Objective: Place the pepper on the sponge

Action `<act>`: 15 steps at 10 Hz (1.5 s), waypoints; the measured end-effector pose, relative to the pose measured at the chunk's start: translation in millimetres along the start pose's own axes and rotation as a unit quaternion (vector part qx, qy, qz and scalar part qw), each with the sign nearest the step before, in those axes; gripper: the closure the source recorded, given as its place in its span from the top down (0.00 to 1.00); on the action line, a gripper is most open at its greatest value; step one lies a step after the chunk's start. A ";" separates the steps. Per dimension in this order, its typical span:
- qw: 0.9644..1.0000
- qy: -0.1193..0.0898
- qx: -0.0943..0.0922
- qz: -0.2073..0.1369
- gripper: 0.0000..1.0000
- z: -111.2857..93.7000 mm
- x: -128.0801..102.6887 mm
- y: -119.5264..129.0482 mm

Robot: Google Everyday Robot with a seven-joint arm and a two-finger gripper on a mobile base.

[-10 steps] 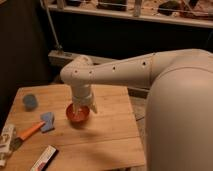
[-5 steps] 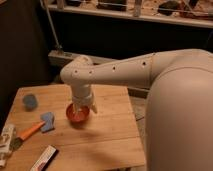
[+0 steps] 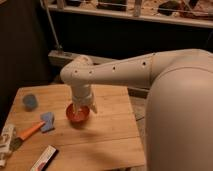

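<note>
The orange pepper (image 3: 30, 131) lies on the wooden table (image 3: 107, 142) at the left, its tip touching the light-blue sponge (image 3: 47, 120). My gripper (image 3: 80, 109) hangs at the end of the white arm, pointing down well above the table, to the right of the sponge and pepper.
A round blue cup (image 3: 30, 101) stands at the table's back left. A white packet (image 3: 6, 142) lies at the left edge and a flat bar-shaped pack (image 3: 44, 159) near the front edge. My large white arm body fills the right side. A light-grey rail runs behind.
</note>
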 end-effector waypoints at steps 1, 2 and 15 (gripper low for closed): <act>1.000 0.000 0.000 0.000 0.65 0.0 0.0 0.0; 1.000 0.000 0.000 0.000 0.65 0.0 0.0 0.0; 1.000 -0.015 -0.010 -0.010 0.65 -10.8 -12.3 5.3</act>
